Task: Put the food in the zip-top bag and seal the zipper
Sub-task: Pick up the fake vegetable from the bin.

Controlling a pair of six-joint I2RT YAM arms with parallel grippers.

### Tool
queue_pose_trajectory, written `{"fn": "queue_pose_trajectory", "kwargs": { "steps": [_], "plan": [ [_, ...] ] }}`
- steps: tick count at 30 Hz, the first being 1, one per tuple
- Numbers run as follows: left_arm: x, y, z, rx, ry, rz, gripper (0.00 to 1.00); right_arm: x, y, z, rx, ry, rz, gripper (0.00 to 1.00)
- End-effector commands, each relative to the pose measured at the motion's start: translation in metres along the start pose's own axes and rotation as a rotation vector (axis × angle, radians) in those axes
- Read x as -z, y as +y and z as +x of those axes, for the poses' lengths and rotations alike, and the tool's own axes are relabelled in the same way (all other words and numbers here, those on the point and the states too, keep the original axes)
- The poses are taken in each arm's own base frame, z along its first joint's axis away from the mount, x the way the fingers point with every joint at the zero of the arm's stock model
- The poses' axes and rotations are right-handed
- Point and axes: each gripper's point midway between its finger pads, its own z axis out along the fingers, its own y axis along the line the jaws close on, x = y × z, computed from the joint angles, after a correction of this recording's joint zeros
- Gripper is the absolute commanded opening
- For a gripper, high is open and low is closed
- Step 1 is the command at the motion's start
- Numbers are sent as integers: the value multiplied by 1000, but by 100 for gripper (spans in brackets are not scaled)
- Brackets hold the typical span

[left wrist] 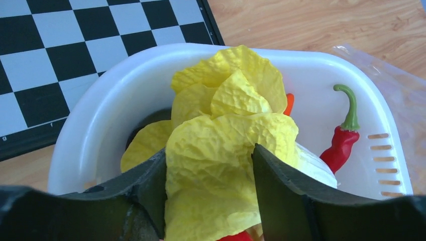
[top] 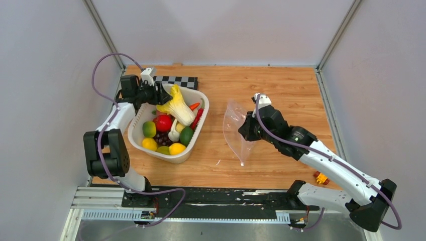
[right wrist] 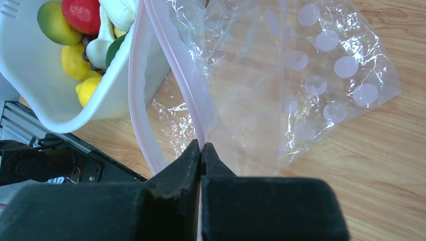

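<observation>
Straddling cabbage [left wrist: 226, 150] leaves in basket [left wrist: 100, 115], left pincer [left wrist: 209, 153], grip unclear, right pincer [right wrist: 201, 148] clamped on zipper [right wrist: 176, 70] of zip-top bag [right wrist: 281, 90]

Support surface: wooden table [top: 281, 95], light plank grain, rectangular.

Items resting directly on it:
1. White basket [top: 171, 156], on the left half, set at an angle to the table edges.
2. Checkerboard [top: 182, 81], black and white, lying flat at the far left edge, just beside the basket's far corner.
3. Clear bag [top: 232, 131], right of the basket and apart from it. Its bottom end lies on the wood; its mouth end is raised.
4. Small orange-and-yellow object [top: 321, 177], near the front right corner; type cannot be told.
</observation>
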Motion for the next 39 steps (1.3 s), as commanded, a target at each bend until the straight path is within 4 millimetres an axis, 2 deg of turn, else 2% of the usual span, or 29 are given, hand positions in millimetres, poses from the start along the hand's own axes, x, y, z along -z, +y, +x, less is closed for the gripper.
{"fn": "queue_pose_trajectory", "kwargs": {
  "steps": [1,4,8,11,14,22,25,27,32,39],
  "plan": [
    [23,-25,2,-24,-10,33,60,-2,2,-3,12,-22,-22,1],
    [31,-33,1,-29,-30,45,50,-1,4,-4,10,-27,-32,1],
    [41,-43,-8,-20,-57,40,29,-1,4,-8,19,-35,-24,1],
    [52,-52,-18,-6,-103,37,9,2,-1,-17,14,-67,15,1],
    [66,-59,-27,8,-154,6,1,7,-7,-31,-15,-112,66,0],
    [104,-86,-49,30,-314,-18,0,11,-4,-43,-81,-184,50,0],
    [122,-97,-63,50,-393,-29,0,12,-4,-46,-91,-195,55,0],
    [133,-107,-74,75,-462,-10,0,11,-7,-47,-115,-202,75,0],
    [156,-130,-84,149,-560,38,0,5,-13,-49,-204,-223,121,0],
    [193,-200,-103,195,-678,225,0,-2,-11,-62,-242,-262,149,0]
  ]
}}
